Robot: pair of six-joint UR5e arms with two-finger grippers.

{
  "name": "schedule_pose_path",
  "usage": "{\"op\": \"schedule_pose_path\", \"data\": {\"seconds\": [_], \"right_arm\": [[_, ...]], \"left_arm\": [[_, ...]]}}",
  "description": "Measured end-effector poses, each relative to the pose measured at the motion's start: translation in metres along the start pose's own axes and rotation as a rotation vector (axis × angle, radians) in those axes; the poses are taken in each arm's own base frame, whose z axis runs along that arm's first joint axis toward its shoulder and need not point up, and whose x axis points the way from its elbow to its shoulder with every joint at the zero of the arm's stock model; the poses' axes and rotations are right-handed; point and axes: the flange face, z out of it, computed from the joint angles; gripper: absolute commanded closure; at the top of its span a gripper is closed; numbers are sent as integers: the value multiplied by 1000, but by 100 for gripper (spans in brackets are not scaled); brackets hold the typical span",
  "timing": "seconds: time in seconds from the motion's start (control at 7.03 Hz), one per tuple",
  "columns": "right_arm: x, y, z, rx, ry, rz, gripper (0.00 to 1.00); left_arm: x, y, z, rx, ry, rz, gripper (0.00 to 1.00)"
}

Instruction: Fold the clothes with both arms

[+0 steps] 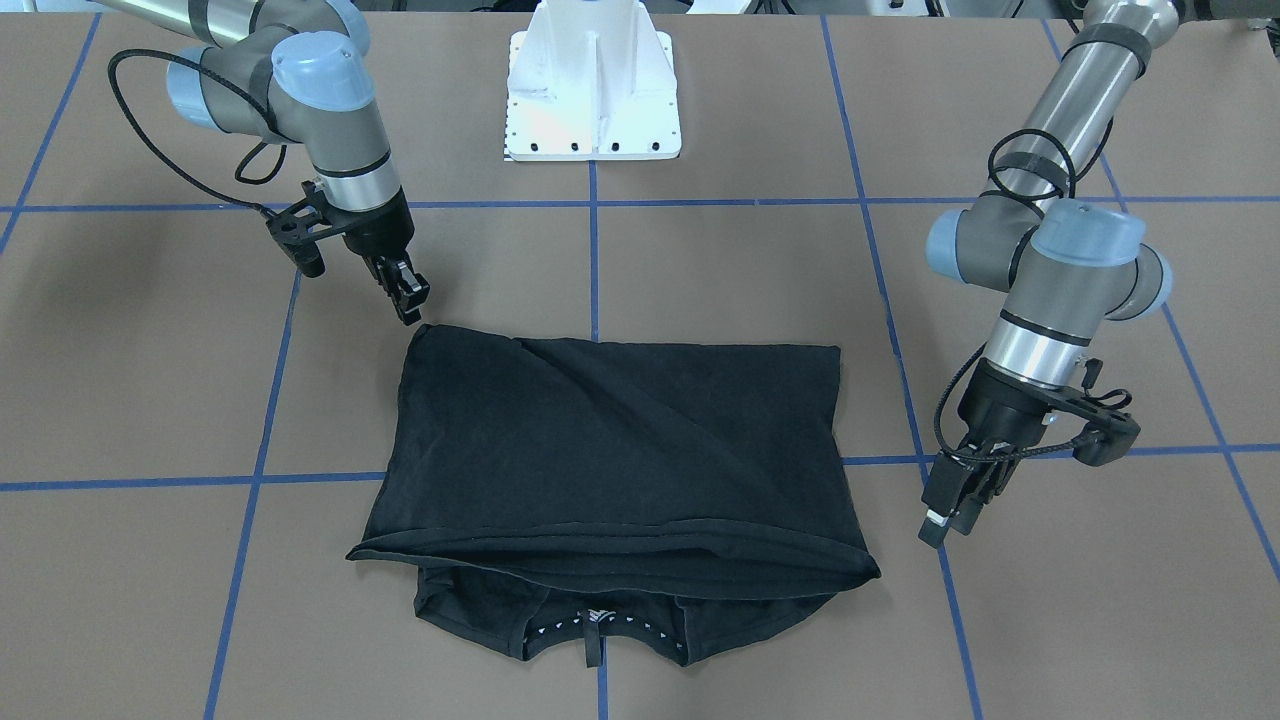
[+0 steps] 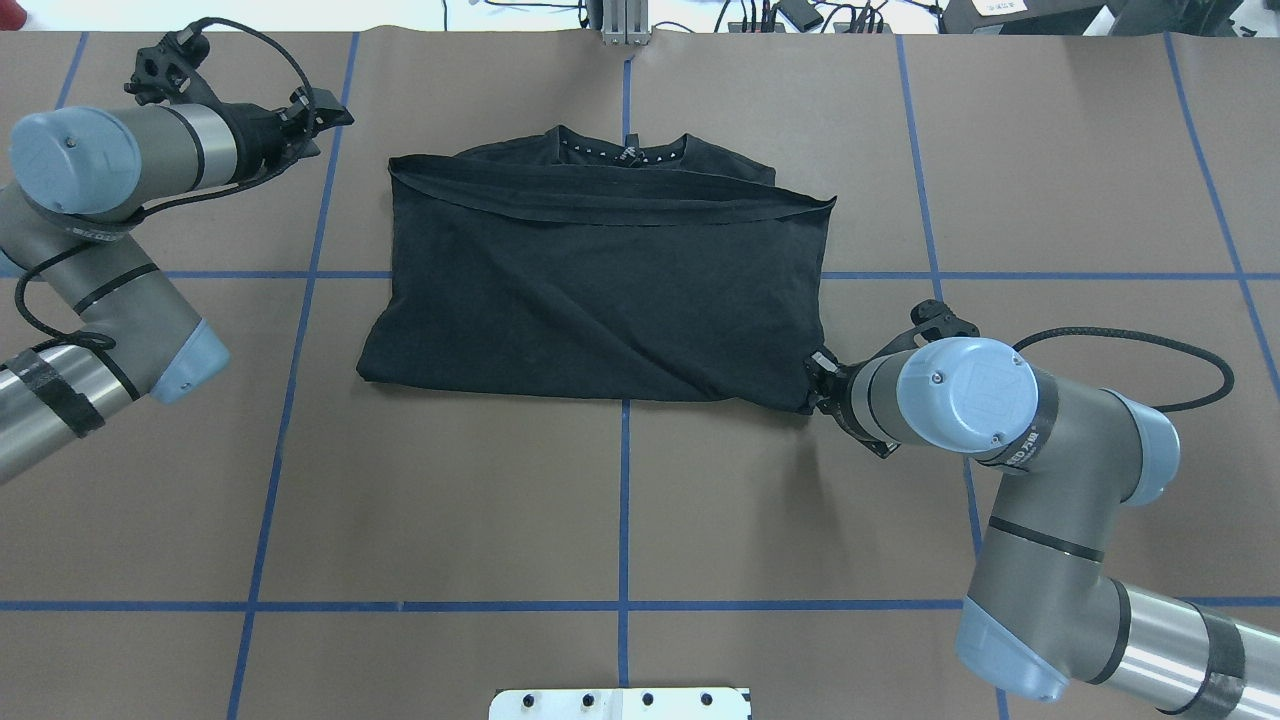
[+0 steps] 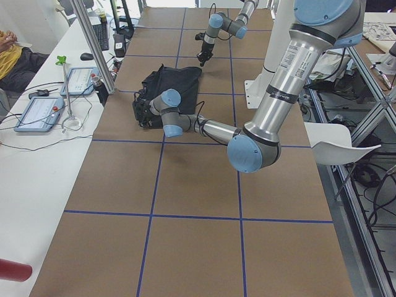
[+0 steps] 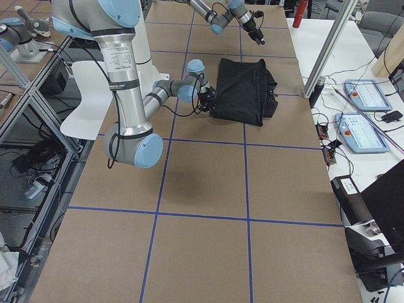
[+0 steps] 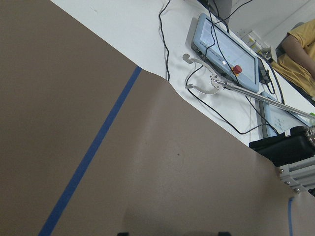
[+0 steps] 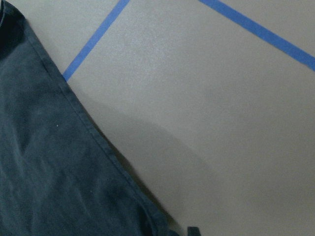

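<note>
The black T-shirt (image 1: 620,450) lies folded in half on the brown table, its collar (image 1: 597,625) showing past the folded edge on the far side from me. It also shows in the overhead view (image 2: 600,290) and the right wrist view (image 6: 49,172). My right gripper (image 1: 411,308) is down at the shirt's near right corner (image 2: 818,385), its fingers close together on the corner cloth. My left gripper (image 1: 948,522) is open and empty, well above the table off the shirt's far left corner (image 2: 328,110). The front print is hidden.
The white pedestal mount (image 1: 592,90) stands at the near middle of the table. Blue tape lines cross the brown table (image 2: 450,500). An operators' bench with tablets (image 5: 224,49), cables and a metal post (image 4: 328,53) runs along the far edge; a person (image 3: 9,49) sits there.
</note>
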Motion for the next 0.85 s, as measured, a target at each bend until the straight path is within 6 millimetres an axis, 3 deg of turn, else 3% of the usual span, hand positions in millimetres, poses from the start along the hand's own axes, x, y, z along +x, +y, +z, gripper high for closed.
{"op": "schedule_pose_path", "data": {"seconds": [0.85], "right_arm": [[-1,2,13,8,17,-4,41]], "left_arm": [[-3,0,0,3,-3,0,32]]}}
